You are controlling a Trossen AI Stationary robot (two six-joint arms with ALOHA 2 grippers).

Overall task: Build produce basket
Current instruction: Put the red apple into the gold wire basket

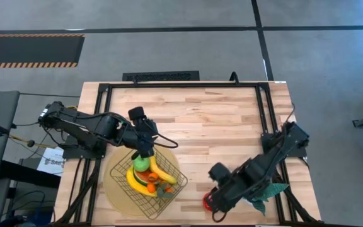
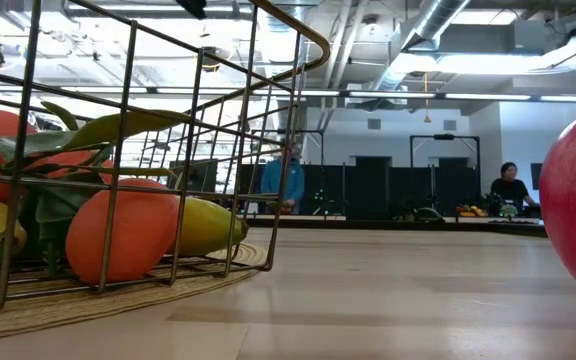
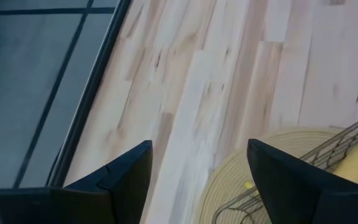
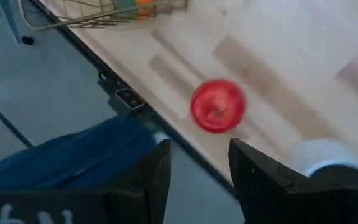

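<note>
The dark wire basket stands on a round tan disc at the table's near left. It holds a green apple, two yellow bananas and leafy oranges. My left gripper is open and empty above the basket's far side; its wrist view shows bare table and the basket's rim. The shiny red fruit lies on the table by the near edge. My right gripper is open above it, touching nothing.
A teal spiky-leaved plant lies under the right arm at the near right. The red fruit is close to the table's near edge. Something blue shows below that edge. People stand in the room behind.
</note>
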